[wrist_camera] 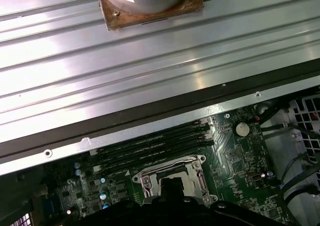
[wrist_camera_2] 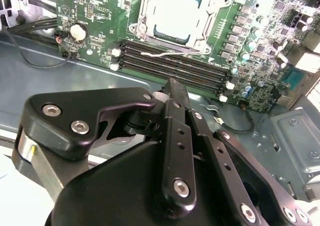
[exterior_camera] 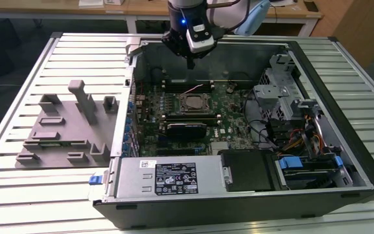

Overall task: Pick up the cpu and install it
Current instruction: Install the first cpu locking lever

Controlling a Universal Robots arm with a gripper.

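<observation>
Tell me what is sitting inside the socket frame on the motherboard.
The cpu lies flat inside the socket frame, silver top up. What lies under it is covered. In the first wrist view, the gripper hides part of it.

Open grey metal computer case on ribbed aluminium table; grey moulded fixture block beside it, exterior view's left.

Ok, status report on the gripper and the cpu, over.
Gripper shut, empty, above the case's far wall. Cpu seated in the socket. Nothing in the way.
</observation>
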